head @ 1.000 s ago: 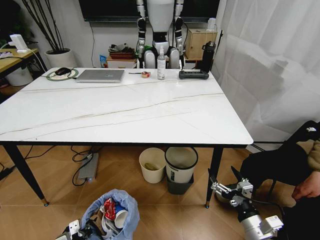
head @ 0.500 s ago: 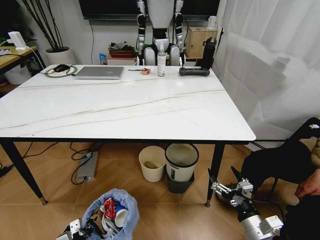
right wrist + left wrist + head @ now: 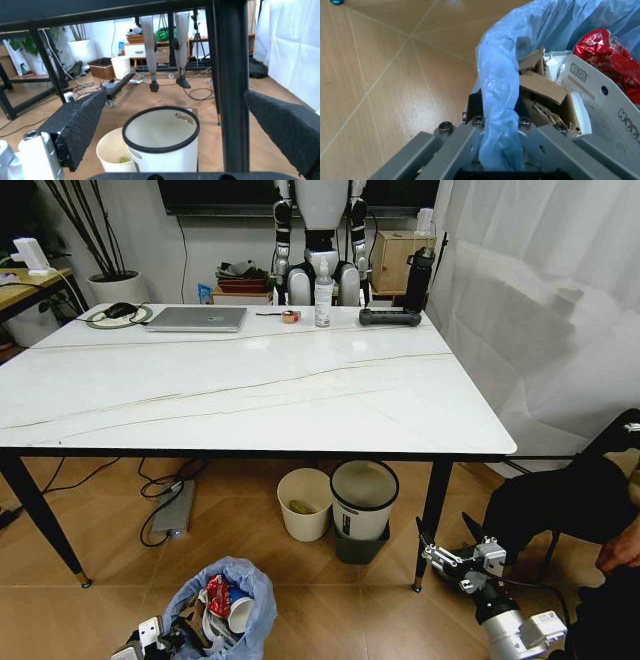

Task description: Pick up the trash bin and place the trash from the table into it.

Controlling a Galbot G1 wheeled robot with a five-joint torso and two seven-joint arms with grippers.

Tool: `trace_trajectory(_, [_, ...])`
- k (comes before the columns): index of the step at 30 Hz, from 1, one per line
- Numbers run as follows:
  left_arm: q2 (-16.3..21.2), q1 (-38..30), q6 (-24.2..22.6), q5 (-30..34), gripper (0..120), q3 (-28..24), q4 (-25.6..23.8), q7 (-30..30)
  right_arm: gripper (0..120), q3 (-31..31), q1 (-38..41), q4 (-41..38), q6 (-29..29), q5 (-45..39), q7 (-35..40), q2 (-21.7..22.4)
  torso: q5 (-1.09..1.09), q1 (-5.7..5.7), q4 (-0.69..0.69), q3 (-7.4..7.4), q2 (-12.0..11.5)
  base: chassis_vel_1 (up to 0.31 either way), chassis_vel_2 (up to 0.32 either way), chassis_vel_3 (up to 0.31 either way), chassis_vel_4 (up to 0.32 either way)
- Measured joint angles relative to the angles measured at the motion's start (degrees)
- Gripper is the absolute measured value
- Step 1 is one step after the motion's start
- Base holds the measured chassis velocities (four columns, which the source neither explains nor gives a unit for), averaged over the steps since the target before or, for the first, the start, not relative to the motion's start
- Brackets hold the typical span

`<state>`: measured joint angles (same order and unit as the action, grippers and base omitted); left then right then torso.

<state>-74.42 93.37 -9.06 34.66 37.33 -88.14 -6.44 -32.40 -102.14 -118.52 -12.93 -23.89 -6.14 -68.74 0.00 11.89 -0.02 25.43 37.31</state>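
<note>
My left gripper (image 3: 497, 150) is clamped on the bag-covered rim of the trash bin (image 3: 228, 605), the crinkled blue plastic bunched between its two grey fingers (image 3: 455, 146), and it holds the bin low over the wooden floor in front of the table (image 3: 250, 395). Inside the bin lies the trash (image 3: 555, 93): torn brown cardboard, a white printed carton, a shiny red wrapper (from my head I also make out a white cup in there). My right gripper (image 3: 437, 555) hangs low by the table's near right leg (image 3: 431, 520), its padded black fingers (image 3: 77, 125) spread wide apart and holding nothing. Past it under the table stand a cream round bin (image 3: 304, 505) and a black-rimmed white bin (image 3: 362, 498), side by side. On the far end of the tabletop sit a silver laptop (image 3: 198, 318) and a clear spray bottle (image 3: 323, 292).
</note>
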Motion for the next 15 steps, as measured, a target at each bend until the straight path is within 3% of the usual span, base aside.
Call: trace_trajectory(15, [0.3, -0.4, -0.1, 0.1, 0, -0.2, 0.2, -0.1, 100, 0.0, 0.0, 0.0, 0.0, 0.0, 0.0, 0.0, 0.0, -1.48, 0.0, -2.28, -3.8, 0.0, 0.0, 0.0, 0.0])
